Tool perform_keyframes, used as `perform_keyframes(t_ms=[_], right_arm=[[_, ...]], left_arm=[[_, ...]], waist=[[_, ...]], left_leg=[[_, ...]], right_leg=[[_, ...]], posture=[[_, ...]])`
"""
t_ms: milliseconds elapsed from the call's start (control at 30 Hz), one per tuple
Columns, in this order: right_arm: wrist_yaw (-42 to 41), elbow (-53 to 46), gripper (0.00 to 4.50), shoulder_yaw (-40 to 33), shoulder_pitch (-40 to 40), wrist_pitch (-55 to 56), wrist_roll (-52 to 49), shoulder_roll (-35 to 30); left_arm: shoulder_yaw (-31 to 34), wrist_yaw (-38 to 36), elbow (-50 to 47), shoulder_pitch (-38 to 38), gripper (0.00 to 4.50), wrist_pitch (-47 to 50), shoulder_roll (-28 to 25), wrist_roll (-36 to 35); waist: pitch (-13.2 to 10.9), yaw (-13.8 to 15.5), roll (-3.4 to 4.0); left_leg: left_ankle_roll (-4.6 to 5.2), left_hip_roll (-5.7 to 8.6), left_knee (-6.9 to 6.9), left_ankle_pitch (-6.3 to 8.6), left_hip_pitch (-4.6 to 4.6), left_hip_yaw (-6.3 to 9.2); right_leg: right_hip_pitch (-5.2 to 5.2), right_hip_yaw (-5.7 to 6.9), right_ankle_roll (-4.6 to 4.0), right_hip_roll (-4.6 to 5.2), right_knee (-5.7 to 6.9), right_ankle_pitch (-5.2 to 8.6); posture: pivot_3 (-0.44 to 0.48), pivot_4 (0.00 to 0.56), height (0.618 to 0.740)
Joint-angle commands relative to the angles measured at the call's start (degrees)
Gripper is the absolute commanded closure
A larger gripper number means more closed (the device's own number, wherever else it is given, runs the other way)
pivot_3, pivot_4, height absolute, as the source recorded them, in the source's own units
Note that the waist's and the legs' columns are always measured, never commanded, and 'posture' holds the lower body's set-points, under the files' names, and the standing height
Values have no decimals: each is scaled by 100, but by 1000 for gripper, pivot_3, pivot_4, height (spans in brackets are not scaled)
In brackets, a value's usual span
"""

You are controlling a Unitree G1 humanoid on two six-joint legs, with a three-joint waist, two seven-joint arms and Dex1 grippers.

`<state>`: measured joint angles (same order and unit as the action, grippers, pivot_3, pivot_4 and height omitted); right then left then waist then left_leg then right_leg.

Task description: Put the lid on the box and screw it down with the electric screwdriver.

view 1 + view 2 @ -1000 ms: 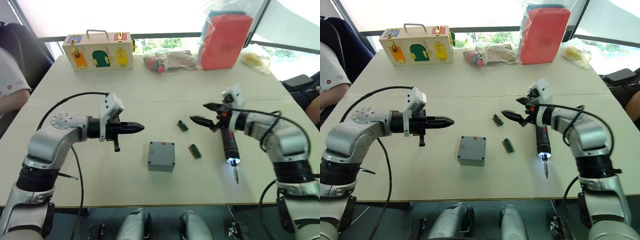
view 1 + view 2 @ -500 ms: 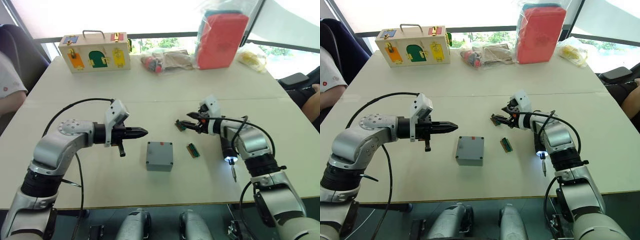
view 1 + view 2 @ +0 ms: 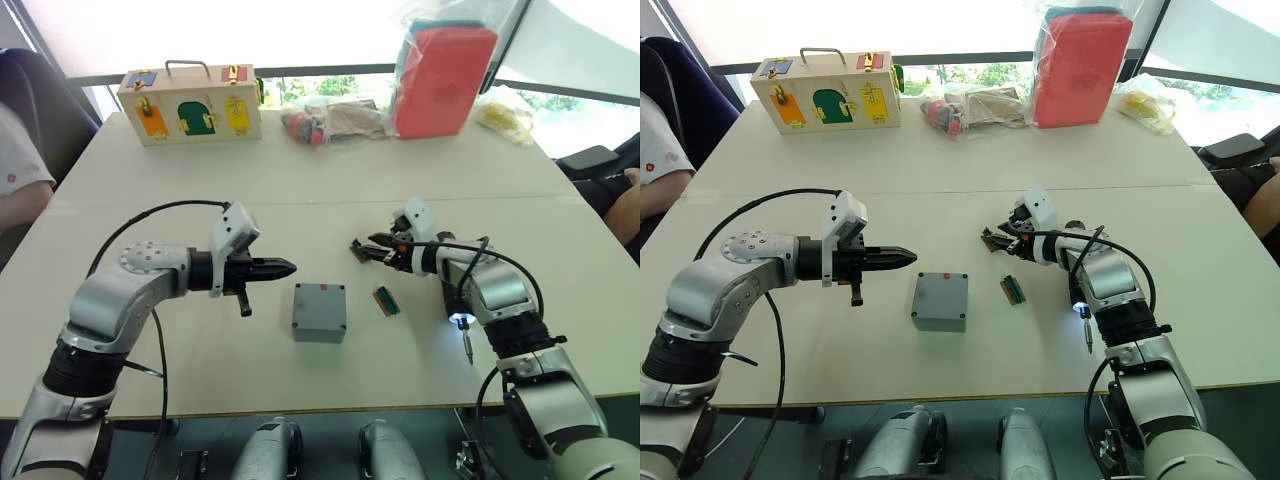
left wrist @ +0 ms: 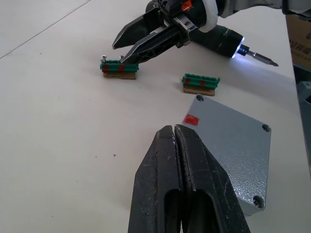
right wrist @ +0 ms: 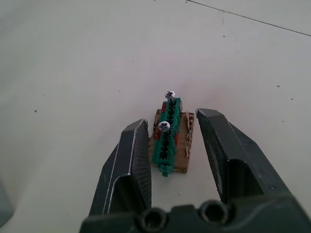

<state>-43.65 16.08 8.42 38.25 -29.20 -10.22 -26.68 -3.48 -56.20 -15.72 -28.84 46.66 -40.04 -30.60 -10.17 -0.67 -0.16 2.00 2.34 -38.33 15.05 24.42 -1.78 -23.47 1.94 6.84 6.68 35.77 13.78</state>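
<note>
Bright, washed-out window backlight behind.

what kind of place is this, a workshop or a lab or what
Probably a robot test lab: a plain pale table by a window holds practice props such as a wooden latch case, a grey box and an electric screwdriver.

We see our left tool (image 4: 176, 141) pressed shut above the white worktop (image 4: 58, 126), next to the lid (image 4: 233, 145) lying on the box. Beyond, our right tool (image 4: 119, 51), fingers parted, straddles one green holder (image 4: 119, 68); another holder (image 4: 199, 83) lies near the lit screwdriver (image 4: 228, 42).
</note>
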Motion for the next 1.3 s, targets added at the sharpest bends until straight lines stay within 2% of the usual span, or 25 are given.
perform_keyframes(t_ms=[33, 167, 200, 467, 933, 1033, 1167, 1300], right_arm=[[-26, -83, 3069, -27, 42, 141, 41, 68], [-40, -45, 4389, -39, 45, 163, 92, 90], [-38, -37, 4466, -46, 44, 170, 98, 93], [-94, -189, 4466, -70, -44, 162, 104, 33], [-138, -797, 4466, -557, 38, 45, -208, -119], [-266, -1437, 4466, -726, -110, -240, -485, -243], [-553, -2968, 4466, -822, -742, -914, -1148, -510], [-418, -3948, 4466, -813, -1268, -1377, -1500, -629]], left_arm=[[3, -14, -53, 2, 4500, -163, -19, 19], [-17, -24, 1, -6, 4500, -230, -22, 43], [-20, -26, 15, -4, 4500, -249, -24, 51], [-32, -38, 90, -6, 4500, -328, -26, 84], [-50, -110, 169, -2, 4500, -378, 34, 115], [1, -204, 95, 16, 4500, -294, -34, 18], [140, -544, -177, 158, 4500, -50, -340, -301], [175, -768, -332, 273, 4500, 68, -611, -522]], waist=[[0, -1, 0], [0, 2, 0], [0, 3, 0], [0, 1, 0], [0, 2, 0], [0, 8, 1], [0, 4, 0], [0, 7, 0]], left_leg=[[0, 0, 0, 0, 0, 0], [0, 0, 0, 0, 0, 0], [0, 0, 0, 0, 0, 0], [0, 0, 0, 0, 0, 0], [0, 0, 0, 0, 0, 0], [0, 0, 0, 0, 0, 0], [1, 0, 1, 1, 0, 1], [4, -2, 1, 3, -2, 4]], right_leg=[[0, 0, 0, 0, 0, 0], [0, 0, 0, 0, 0, 0], [0, 0, 0, 0, 0, 0], [0, 0, 0, 0, 1, 0], [0, 0, 0, 0, 2, 0], [-1, 0, 0, 0, 2, 0], [0, -1, 2, 0, 1, 2], [1, -3, 2, 2, 1, 3]], posture=[[0, 150, 740], [0, 150, 740], [0, 150, 740], [0, 150, 740], [0, 150, 740], [0, 150, 740], [0, 150, 740], [0, 150, 740]])
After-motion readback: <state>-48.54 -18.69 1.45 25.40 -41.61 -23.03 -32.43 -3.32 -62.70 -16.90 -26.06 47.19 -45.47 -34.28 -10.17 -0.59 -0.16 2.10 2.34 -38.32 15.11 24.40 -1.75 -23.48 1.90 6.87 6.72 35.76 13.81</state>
